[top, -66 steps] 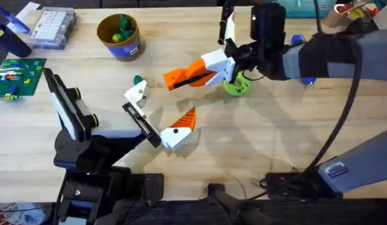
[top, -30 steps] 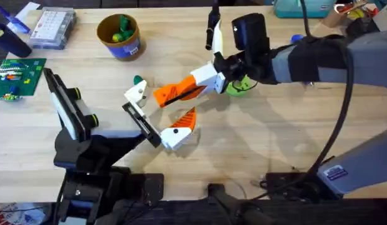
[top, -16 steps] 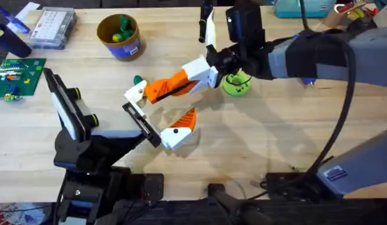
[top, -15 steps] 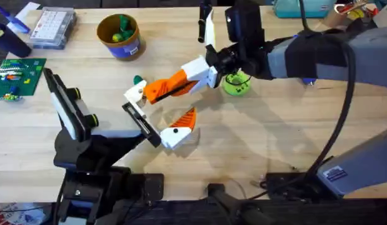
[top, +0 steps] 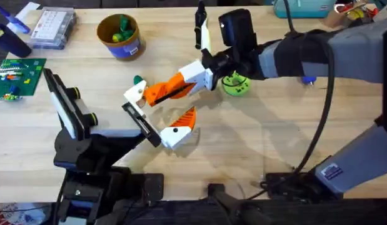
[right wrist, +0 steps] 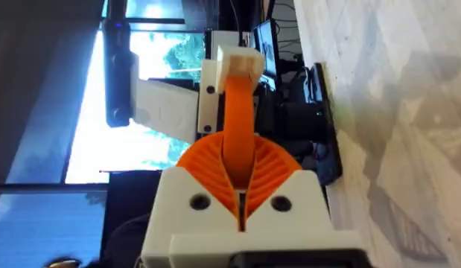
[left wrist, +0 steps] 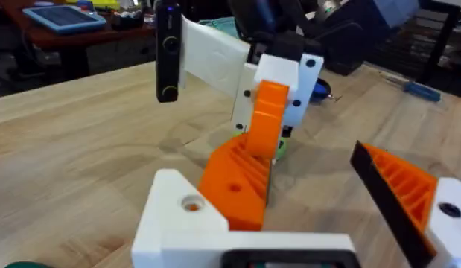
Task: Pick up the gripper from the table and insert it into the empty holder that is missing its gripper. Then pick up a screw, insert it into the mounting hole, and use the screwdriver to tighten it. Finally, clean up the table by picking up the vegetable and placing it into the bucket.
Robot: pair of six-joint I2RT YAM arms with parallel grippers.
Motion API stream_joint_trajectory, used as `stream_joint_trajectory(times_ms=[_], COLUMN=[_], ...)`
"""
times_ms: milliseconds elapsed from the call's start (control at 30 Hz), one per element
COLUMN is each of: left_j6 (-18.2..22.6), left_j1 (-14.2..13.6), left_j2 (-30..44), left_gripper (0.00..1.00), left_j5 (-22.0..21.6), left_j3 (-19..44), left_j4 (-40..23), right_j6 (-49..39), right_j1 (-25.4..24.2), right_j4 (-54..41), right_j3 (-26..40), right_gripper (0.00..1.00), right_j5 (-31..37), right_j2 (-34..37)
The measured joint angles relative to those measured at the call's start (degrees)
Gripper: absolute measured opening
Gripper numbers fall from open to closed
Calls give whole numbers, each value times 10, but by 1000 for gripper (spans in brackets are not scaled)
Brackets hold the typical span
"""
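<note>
Right gripper (top: 204, 74) at frame centre clamps the orange-and-white finger part (top: 171, 87), its tip touching the white holder (top: 135, 94); left gripper's state unclear.

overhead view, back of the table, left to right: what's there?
Clear compartment box → yellow bucket → small dark-green piece → right gripper shut on an orange finger part → lime-green disc.

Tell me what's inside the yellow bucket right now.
The bucket holds a green piece standing up by its far rim and something yellow beside it. Its wall hides whatever lies lower down, so anything else in there cannot be made out.
</note>
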Motion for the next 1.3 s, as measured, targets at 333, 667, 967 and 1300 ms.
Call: stream_joint_trajectory(times_ms=[333,667,967,1300], left_j6=[4,4,4,4], left_j1=[3,3,6,7], left_j2=[0,0,-1,-1], left_gripper=[992,992,992,992], left_j5=[-15,-21,-37,-40], left_j3=[0,0,0,0], left_j4=[1,1,2,2], right_j6=[26,45,51,54], right_j1=[19,36,42,43], right_j4=[-3,-4,-5,0], right_j3=[40,113,144,151], right_gripper=[22,22,22,22], right_j5=[3,-20,-27,-25], right_j2=[27,86,109,116])
